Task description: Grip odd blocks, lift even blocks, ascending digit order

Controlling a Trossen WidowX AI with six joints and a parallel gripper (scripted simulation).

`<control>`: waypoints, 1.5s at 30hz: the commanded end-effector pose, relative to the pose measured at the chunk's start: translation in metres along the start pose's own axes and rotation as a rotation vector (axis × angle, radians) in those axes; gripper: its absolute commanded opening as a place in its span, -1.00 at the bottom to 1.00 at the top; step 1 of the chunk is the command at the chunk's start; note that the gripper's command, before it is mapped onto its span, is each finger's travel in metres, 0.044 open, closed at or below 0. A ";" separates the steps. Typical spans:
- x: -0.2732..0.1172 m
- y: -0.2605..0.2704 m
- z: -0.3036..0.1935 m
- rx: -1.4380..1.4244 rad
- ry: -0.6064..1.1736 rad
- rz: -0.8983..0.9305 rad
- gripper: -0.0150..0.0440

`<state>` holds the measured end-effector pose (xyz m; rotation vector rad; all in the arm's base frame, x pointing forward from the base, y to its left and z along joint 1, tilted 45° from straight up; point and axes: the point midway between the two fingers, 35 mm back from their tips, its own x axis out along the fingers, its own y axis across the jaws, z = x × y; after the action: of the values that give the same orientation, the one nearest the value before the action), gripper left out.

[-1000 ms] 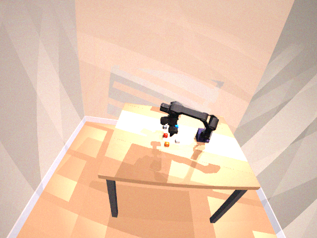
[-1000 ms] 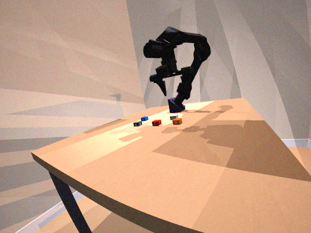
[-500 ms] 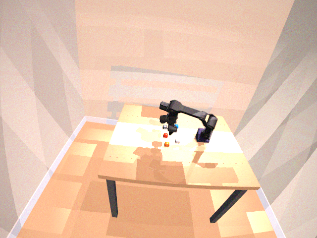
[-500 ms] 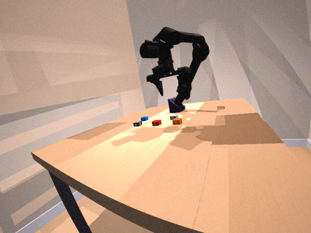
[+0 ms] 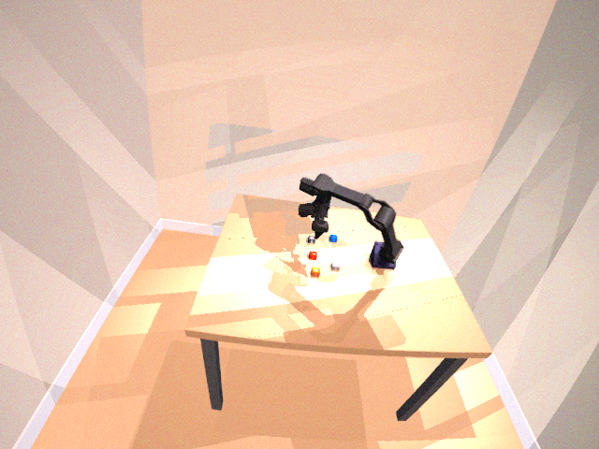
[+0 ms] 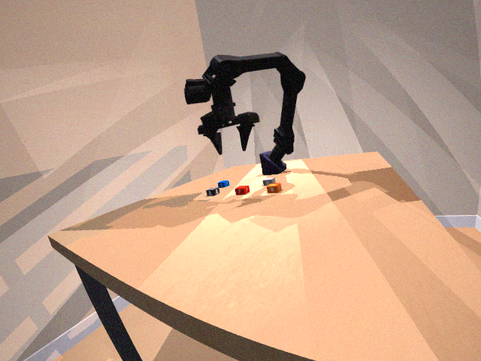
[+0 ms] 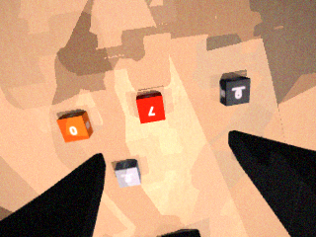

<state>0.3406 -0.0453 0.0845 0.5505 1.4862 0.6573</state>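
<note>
gripper (image 5: 317,236) (image 6: 232,152) (image 7: 167,148) hovers high, fingers spread, empty | likely clearance above blocks | red block (image 5: 313,255) (image 6: 242,189) (image 7: 150,108) sits digit-up, readable from above

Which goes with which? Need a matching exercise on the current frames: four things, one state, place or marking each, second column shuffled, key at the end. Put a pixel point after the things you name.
Column 1
1. Red block (image 5: 313,254) (image 6: 242,189) (image 7: 151,109)
2. Blue block (image 5: 333,238) (image 6: 223,183)
3. Orange block (image 5: 315,271) (image 6: 273,188) (image 7: 75,126)
4. Jaws

Column 2
A. On the table, but not seen in the wrist view
B. Open, above the table, holding nothing
C. Shows a 7 in the wrist view
D. Shows a 0 in the wrist view

Pairs: 1-C, 2-A, 3-D, 4-B
</note>
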 end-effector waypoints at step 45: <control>0.000 -0.098 0.002 -0.009 0.001 -0.008 0.86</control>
<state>0.3489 -0.1157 0.0167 0.5412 1.4841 0.6544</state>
